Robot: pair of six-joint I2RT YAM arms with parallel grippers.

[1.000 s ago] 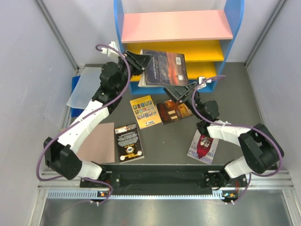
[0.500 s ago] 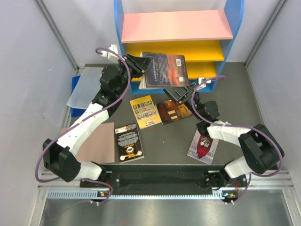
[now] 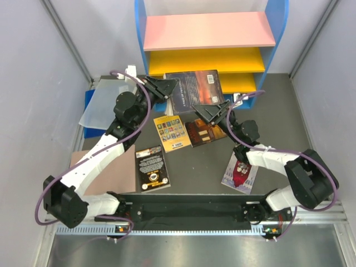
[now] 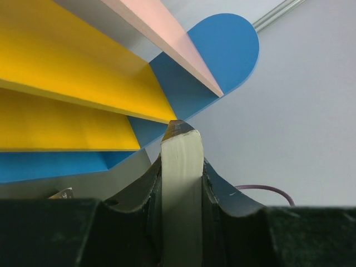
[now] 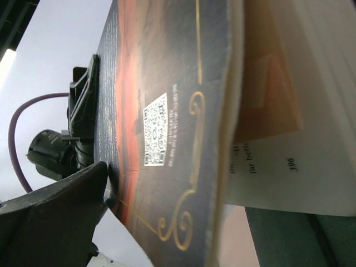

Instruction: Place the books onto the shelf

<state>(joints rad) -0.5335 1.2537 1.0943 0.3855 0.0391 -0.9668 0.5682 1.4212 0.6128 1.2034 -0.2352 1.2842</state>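
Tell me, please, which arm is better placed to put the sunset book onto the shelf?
Left: the left gripper clamps the sunset book at the shelf; the right gripper stands open.

Cut off at the upper edge: shelf (image 3: 280,22) top. Partly hidden under right arm (image 3: 267,157), lower right: pale book (image 3: 236,178).

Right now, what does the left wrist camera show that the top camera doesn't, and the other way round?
Only the left wrist: the sunset book's pale page edge pinched between the left gripper's fingers.

Only the top: that book's cover, the right gripper at its near edge, four books on the table, namely the yellow book, black book, orange-glow book and pale book, plus the cardboard sheet and plastic folder.

Both: the blue-framed shelf and the left gripper holding the sunset book.
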